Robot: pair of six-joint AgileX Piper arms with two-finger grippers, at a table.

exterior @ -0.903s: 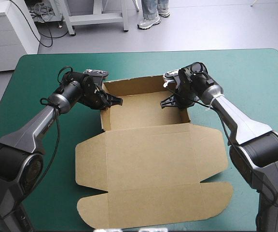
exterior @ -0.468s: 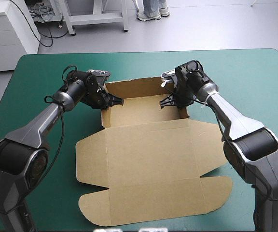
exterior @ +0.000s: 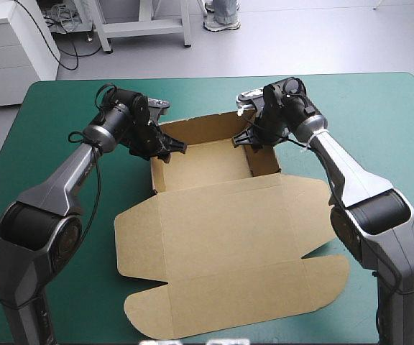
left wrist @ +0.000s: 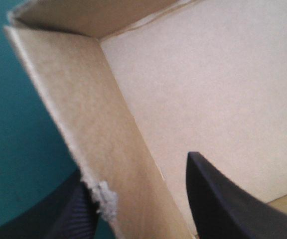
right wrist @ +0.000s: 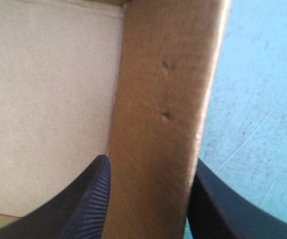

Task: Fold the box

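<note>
High view places the brown box [exterior: 207, 167] on the teal-green table [exterior: 387, 115], its long axis running from the far edge back toward the robot; the raised tray end sits at the claws, and the lid [exterior: 221, 244] lies flat behind both of them, nearer the robot.

Note that the left claw [exterior: 168, 148] is straddling the left wall [exterior: 153, 174] and the right claw [exterior: 246, 139] is straddling the right wall [exterior: 266, 164]; each claw is part open, with the board loose between its fingers.

Confirm this in the left wrist view: one black finger [left wrist: 223, 199] stands inside the tray, the other outside over the table cover; the wall runs ahead of the claw to a corner of the tray. Confirm likewise in the right wrist view: the wall rises between the fingers, with tray floor on the inner side and bare cover on the outer.

Treat the following relation as decisive: both straddled walls lie parallel to the long axis, and the claws face each other across the tray floor; each arm is nearer its own wall, so any pressing or tucking of the walls probably falls to that arm alone. Expect that the lid, lying behind the claws, can be reached only after you lift a claw clear of its wall and draw that arm back.
</note>
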